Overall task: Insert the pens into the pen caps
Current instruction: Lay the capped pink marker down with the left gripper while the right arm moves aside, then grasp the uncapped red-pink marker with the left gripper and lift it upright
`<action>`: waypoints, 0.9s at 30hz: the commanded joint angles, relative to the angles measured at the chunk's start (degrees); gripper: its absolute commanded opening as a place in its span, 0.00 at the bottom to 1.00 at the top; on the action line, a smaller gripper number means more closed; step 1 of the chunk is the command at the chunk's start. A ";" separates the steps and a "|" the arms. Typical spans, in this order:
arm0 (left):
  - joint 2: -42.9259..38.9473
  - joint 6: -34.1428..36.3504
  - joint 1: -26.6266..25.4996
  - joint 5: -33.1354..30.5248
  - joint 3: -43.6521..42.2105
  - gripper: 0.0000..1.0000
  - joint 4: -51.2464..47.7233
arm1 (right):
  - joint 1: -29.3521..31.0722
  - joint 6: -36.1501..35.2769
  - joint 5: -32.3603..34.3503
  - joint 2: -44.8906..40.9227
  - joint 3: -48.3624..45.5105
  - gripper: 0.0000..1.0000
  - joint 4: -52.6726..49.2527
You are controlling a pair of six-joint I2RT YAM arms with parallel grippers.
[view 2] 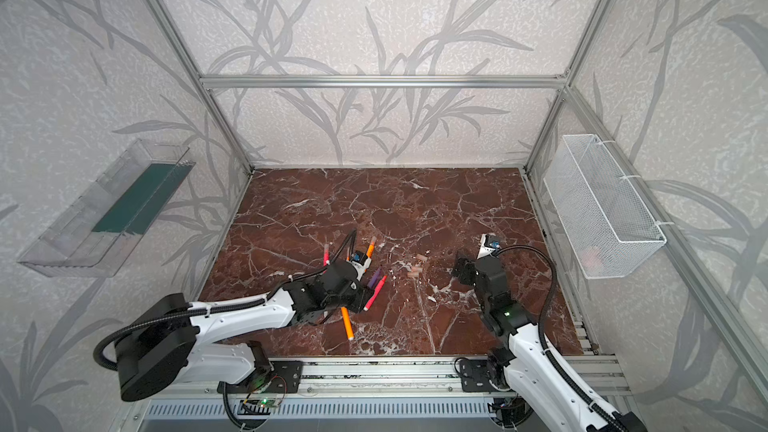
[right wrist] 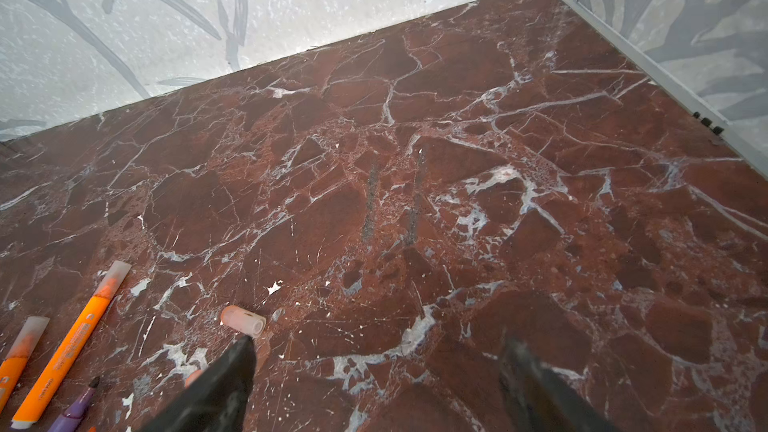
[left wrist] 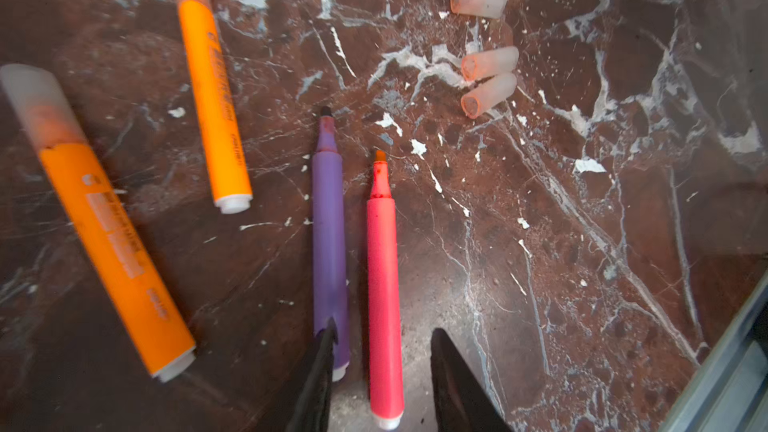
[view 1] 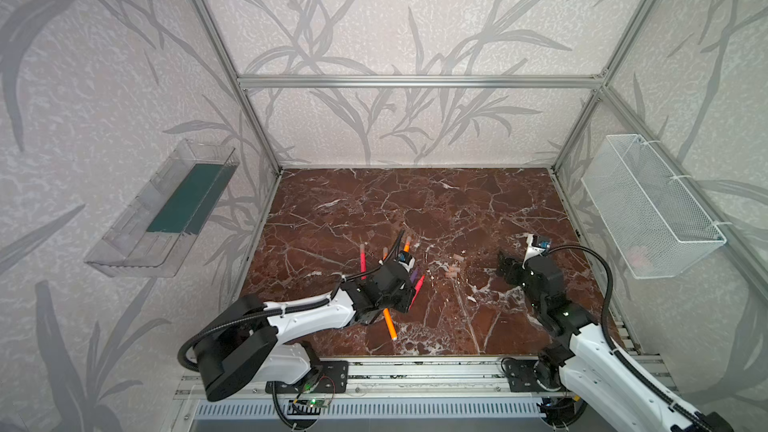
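Two orange pens (left wrist: 214, 89) are wearing caps while the purple pen (left wrist: 328, 234) and pink-red pen (left wrist: 384, 284) are lying bare near loose pen caps (left wrist: 488, 62), with the left tool (left wrist: 384, 330) and right tool (right wrist: 376, 342) hanging open, empty.

Six pens (view 1: 390, 324), three loose pen caps (left wrist: 489, 63)
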 commanded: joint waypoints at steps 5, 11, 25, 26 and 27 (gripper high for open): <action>5.95 1.04 -2.29 -3.38 4.82 0.40 -2.00 | -0.08 -0.84 -0.34 -0.10 -0.14 0.90 0.95; 8.85 0.58 -3.01 -6.02 6.77 0.40 -4.46 | -0.08 -0.91 -0.56 -0.16 -0.14 0.90 0.96; 14.53 -0.13 -6.70 -9.39 9.66 0.35 -10.70 | -0.08 -0.92 -0.78 -0.54 -0.19 0.90 0.83; 14.52 -0.33 -6.86 -9.50 9.64 0.34 -11.36 | -0.04 -0.93 -0.69 -0.54 -0.23 0.90 0.79; 14.35 -0.48 -7.00 -9.57 9.58 0.34 -11.95 | -0.08 -0.90 -0.69 -0.45 -0.23 0.90 0.86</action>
